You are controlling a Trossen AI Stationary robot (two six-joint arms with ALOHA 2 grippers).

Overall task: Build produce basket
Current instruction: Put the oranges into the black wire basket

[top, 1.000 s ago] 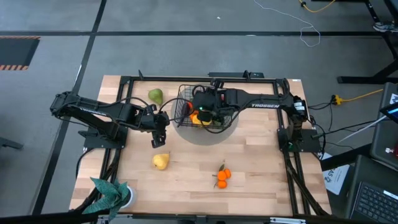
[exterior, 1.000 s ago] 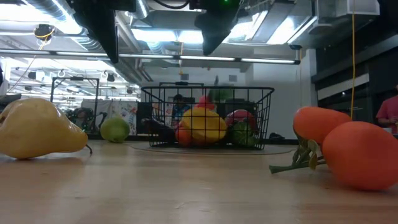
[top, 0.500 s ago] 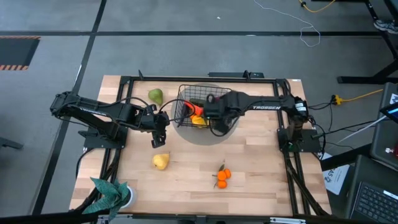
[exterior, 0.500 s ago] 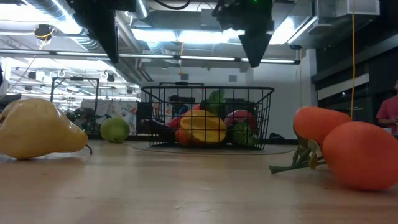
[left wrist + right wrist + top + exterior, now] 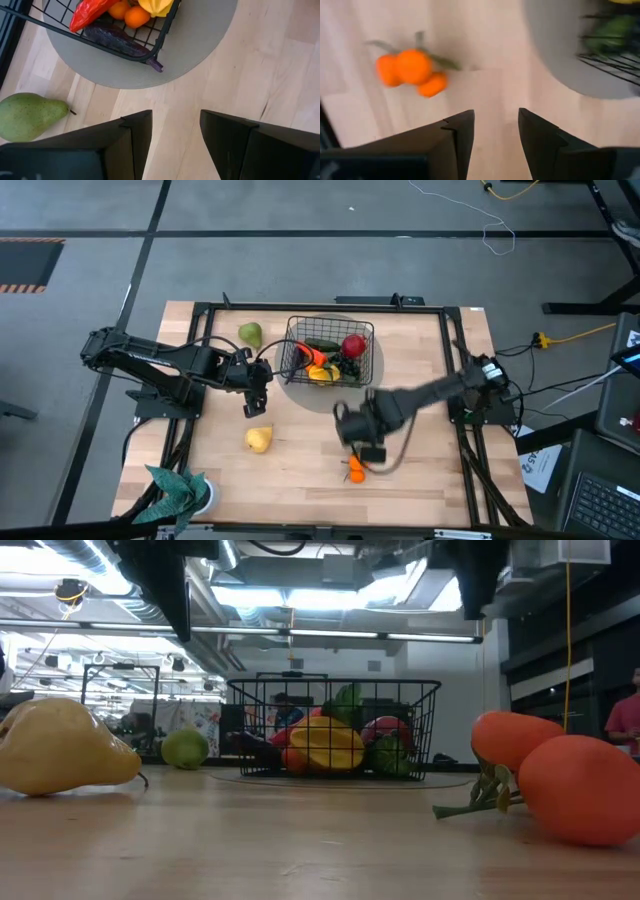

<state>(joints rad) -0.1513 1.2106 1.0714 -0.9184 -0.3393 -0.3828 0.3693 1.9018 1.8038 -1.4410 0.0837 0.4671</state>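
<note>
The black wire basket point(image 5: 328, 356) stands on a round grey mat point(image 5: 345, 398) at the far middle and holds a red round fruit point(image 5: 353, 345), a yellow one and other produce. A green pear point(image 5: 249, 334) lies left of it. A yellow pear point(image 5: 259, 439) and a bunch of small oranges point(image 5: 356, 470) lie nearer the front. My left gripper point(image 5: 255, 402) hovers open between the two pears, left of the mat. My right gripper point(image 5: 352, 432) is open and empty above the table, just far of the oranges point(image 5: 410, 70).
A teal leafy plant point(image 5: 180, 488) stands at the near left corner. Bare wood lies between the yellow pear and the oranges and to the right of the mat. In the low view the oranges point(image 5: 545, 775) and the yellow pear point(image 5: 60, 745) lie close to the near edge.
My right gripper has left its place above the basket and swung toward the table's near edge, ending over the wood beside the oranges. The basket's contents, earlier covered by the arm, now show from above. My left arm has kept still.
</note>
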